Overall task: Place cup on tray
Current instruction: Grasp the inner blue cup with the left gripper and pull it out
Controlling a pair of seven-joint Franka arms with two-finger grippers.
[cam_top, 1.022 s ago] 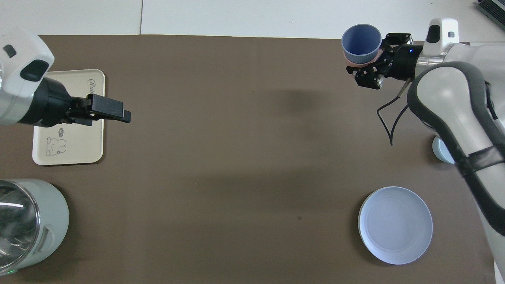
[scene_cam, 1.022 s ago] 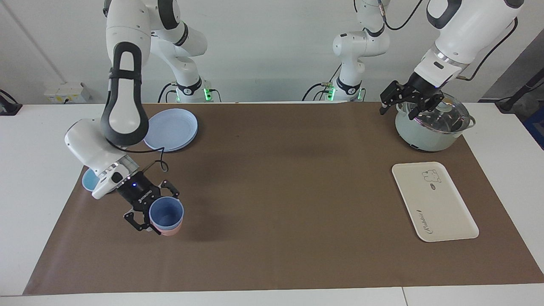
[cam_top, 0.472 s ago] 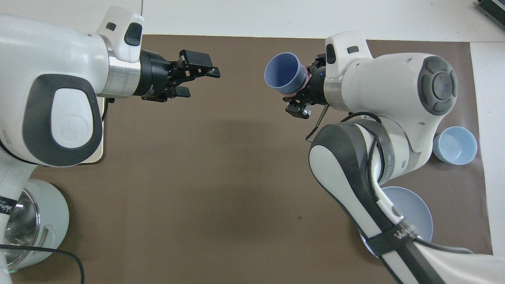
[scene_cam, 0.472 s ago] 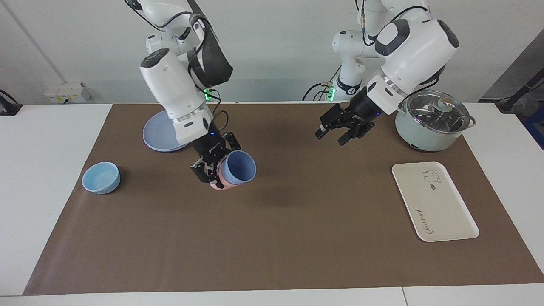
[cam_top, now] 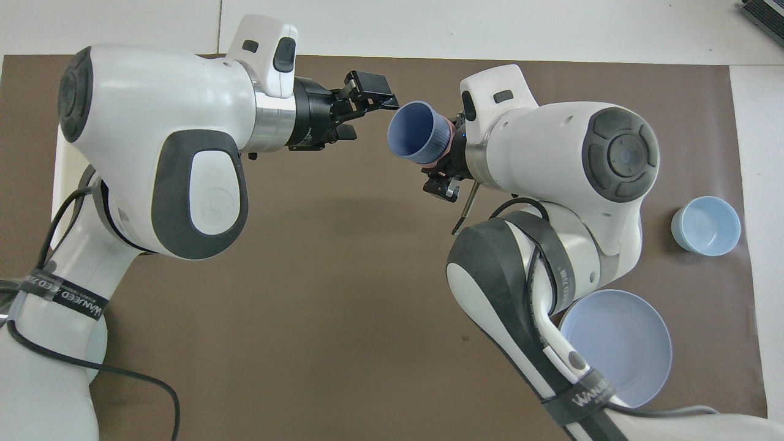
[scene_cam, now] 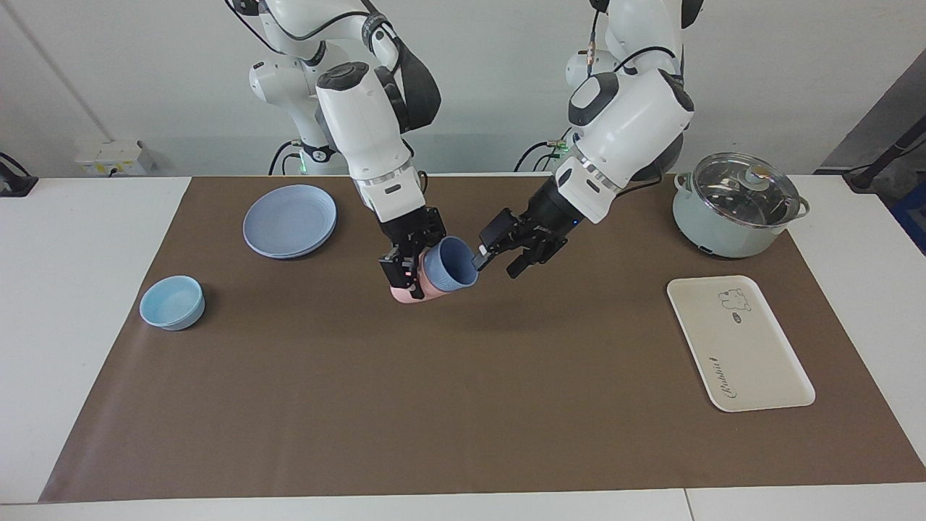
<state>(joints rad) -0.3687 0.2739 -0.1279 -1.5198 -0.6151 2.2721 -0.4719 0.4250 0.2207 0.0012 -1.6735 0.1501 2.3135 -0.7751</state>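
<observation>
Now, right pincer (scene_cam: pixel 406 269): gripping nested pink cup (scene_cam: pixel 416 291) and cup (scene_cam: pixel 450 265), midair.
Left pincer (scene_cam: pixel 499 253): open at cup's rim.
Tray (scene_cam: pixel 738 344): bare.

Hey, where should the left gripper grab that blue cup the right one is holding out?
Probably by the rim: the cup lies tilted, mouth toward the left gripper, its base nested in a pink cup in the right gripper. Come mouth-on, one finger inside the wall, one outside.

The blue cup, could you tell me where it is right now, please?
The blue cup is in the air over the middle of the brown mat, nested in a pink cup held by the right gripper, mouth tilted toward the left gripper.
</observation>
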